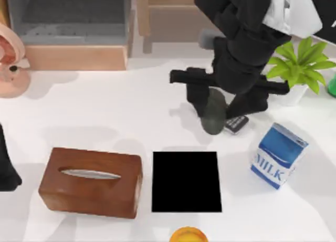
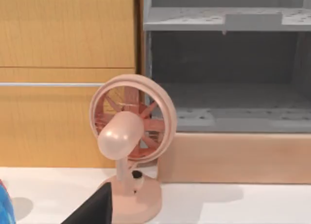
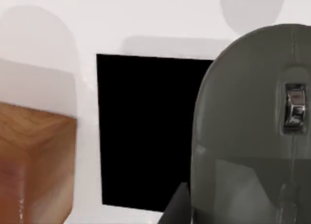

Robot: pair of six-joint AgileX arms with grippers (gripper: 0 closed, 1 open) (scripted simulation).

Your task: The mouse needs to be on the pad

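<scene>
The dark grey mouse (image 1: 214,116) hangs above the white table, behind the pad and slightly to its right, with my right gripper (image 1: 212,106) shut on it. In the right wrist view the mouse (image 3: 252,131) is close up, scroll wheel visible, and one dark finger (image 3: 179,207) shows beside it. The pad (image 1: 186,181) lies flat near the table's front edge, a plain black rectangle with nothing on it, and the right wrist view shows the pad (image 3: 146,131) beyond the mouse. My left arm (image 1: 6,171) is parked at the table's left edge.
A brown tissue box (image 1: 92,181) stands left of the pad and a blue milk carton (image 1: 278,155) to its right. A black keyed handset (image 1: 236,123) lies just right of the mouse. A potted plant (image 1: 302,63) is back right, a pink fan (image 2: 129,136) back left, an orange object (image 1: 188,235) at the front edge.
</scene>
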